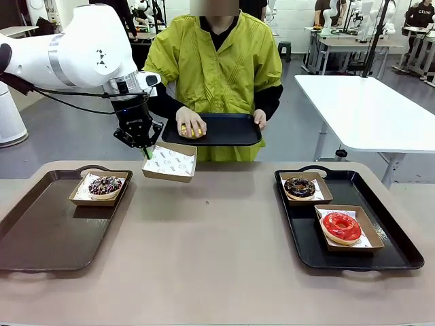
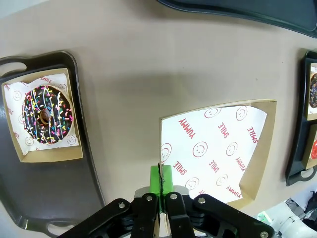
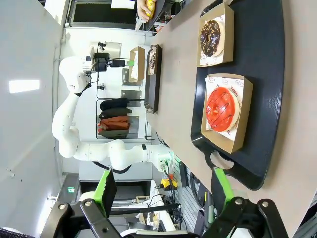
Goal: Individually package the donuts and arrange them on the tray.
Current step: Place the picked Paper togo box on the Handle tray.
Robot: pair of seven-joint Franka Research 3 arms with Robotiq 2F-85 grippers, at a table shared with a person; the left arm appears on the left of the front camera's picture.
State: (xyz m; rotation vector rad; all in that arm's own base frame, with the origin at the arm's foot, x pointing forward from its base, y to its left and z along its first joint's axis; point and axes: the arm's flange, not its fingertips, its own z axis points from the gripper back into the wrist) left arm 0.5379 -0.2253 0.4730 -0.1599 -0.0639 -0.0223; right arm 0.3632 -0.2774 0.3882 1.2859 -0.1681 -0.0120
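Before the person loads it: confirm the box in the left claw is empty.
Yes: the paper-lined brown cardboard box pinched by the left claw holds only printed paper.

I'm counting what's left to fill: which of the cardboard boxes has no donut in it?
The box pinched by the left gripper above the table's far middle: only printed paper inside. The other three hold the sprinkled donut, chocolate donut and red donut.

Worktop (image 1: 217, 272): matte beige-brown surface, rounded far corners, spanning the foreground below the claw. Floor (image 1: 61, 129) behind the claw: smooth grey, evenly lit, faint reflections. White table (image 1: 367, 109), far to the right of the claw, stands on grey legs beyond the worktop. Further back on that side, more grey desks (image 1: 340, 44) with equipment. White cylindrical unit (image 1: 10, 115) on the floor at the far left. Light: diffuse, overhead, soft shadows.
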